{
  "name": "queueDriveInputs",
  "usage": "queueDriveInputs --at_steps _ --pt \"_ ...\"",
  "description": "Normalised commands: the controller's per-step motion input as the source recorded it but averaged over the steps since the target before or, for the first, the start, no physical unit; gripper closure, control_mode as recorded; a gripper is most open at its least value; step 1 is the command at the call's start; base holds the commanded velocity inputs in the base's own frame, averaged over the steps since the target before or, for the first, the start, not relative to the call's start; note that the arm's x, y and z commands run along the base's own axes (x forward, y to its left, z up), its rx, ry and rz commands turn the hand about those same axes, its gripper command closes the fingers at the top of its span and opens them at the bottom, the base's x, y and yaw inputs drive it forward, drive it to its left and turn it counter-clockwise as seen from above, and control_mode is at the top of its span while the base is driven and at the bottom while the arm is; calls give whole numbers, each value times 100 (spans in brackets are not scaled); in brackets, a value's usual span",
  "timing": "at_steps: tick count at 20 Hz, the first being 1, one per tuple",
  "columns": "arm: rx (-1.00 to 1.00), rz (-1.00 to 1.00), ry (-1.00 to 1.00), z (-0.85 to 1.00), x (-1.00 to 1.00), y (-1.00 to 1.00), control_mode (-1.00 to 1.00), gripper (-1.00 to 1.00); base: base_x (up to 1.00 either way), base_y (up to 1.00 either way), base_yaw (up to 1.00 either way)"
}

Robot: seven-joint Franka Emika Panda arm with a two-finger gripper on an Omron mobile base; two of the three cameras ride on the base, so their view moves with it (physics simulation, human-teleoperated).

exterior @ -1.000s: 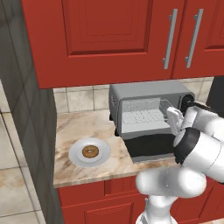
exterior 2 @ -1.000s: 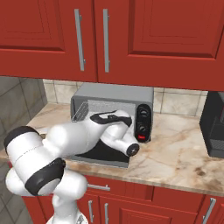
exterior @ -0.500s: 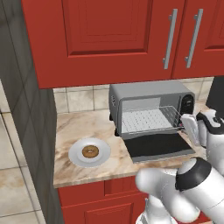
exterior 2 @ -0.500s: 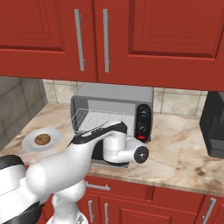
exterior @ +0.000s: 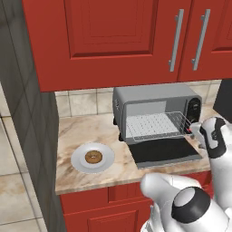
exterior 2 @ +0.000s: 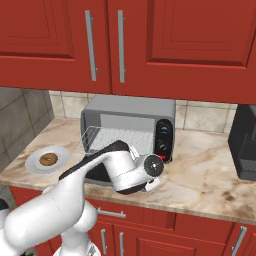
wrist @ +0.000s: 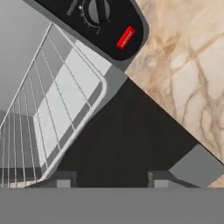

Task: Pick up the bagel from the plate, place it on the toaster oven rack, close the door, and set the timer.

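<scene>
One round golden bagel [exterior: 93,157] on smooth white plate [exterior: 78,162], marble counter [exterior: 81,131].

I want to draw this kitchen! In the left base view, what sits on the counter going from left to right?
Round light-grey plate with the small golden-brown bagel on it → boxy grey metal toaster oven, its dark glass door folded down → the robot's white arm.

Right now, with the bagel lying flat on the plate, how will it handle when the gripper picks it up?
The bagel looks small and light, probably slightly yielding. Lying flat on the plate, it shouldn't roll, though it may slide on the smooth surface if nudged.
</scene>
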Motion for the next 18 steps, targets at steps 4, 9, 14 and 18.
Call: queueDriveInputs --at_steps 4,9,14,18 --pt "-12 0 0 80 -70 37 -100 -100 0 0 0" --pt "-10 7 2 100 -79 63 -100 -100 0 0 0" --pt "-19 16 7 93 -72 89 -100 -100 0 0 0" --pt "-25 23 31 66 -19 100 -100 -100 0 0 0"
